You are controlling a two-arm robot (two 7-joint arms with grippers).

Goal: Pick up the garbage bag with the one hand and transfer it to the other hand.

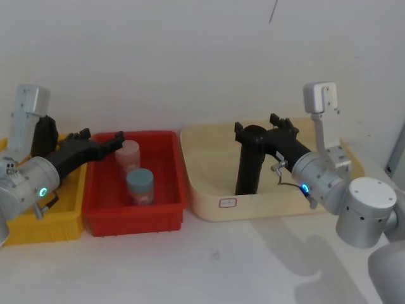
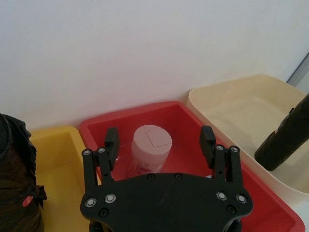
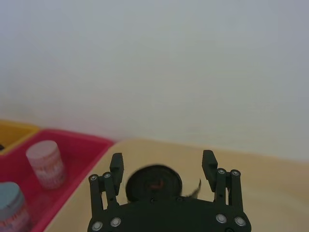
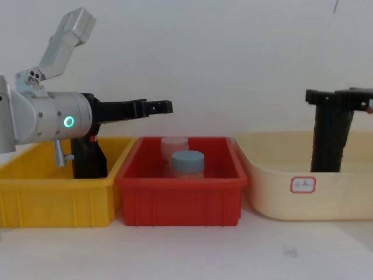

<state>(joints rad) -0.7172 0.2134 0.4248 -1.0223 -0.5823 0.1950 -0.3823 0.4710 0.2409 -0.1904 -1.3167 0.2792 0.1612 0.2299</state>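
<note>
Yellow plastic starts our row on the left: a yellow bin (image 1: pixel 44 225) with a dark bundle (image 4: pixel 87 157) standing in it. Just right of it, our left gripper (image 2: pixel 160 139), on the green-ringed arm, hangs above the far left part of the red bin (image 1: pixel 136 212). Its fingers are spread wide and grip nothing. A pink-lidded jar (image 1: pixel 127 154) stands below the gap, and a blue-lidded jar (image 1: pixel 140 185) stands nearer to us. Right again lies the cream tray (image 1: pixel 266 206), where the garbage bag (image 1: pixel 249 168) stands upright toward the near left part. Our right gripper (image 3: pixel 162 166), on the blue-ringed arm, sits level with the roll's top with its fingers (image 3: pixel 116 169) parted to either side. One finger lies close against the roll and the other stands clear of it, so we see no squeeze on the roll.
</note>
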